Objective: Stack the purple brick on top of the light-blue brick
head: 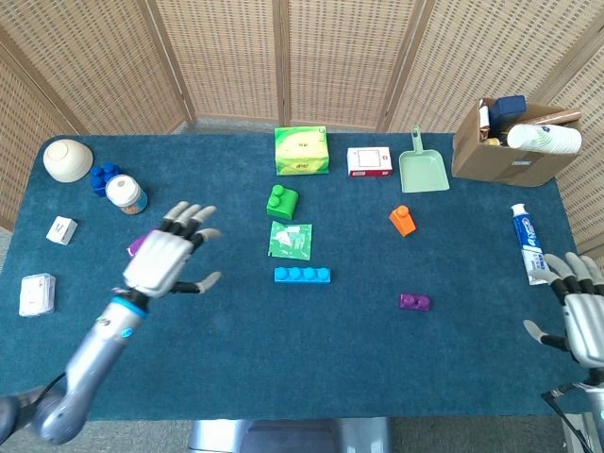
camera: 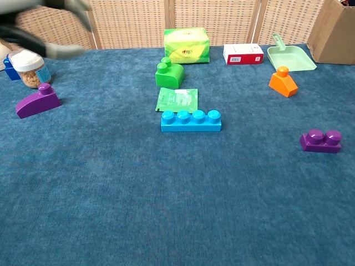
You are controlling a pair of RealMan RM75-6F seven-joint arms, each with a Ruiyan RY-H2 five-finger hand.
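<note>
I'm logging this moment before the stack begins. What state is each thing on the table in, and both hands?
light-blue brick: flat on the table, studs up, nothing on it
purple brick: alone on the table, not yet stacked
sloped purple brick: on the table, untouched
left hand: fingers spread, holding nothing
right hand: fingers spread, holding nothing
cardboard box: open, items inside

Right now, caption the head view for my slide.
Both hands open, left hand and right hand; purple brick sits apart from light-blue brick.
</note>
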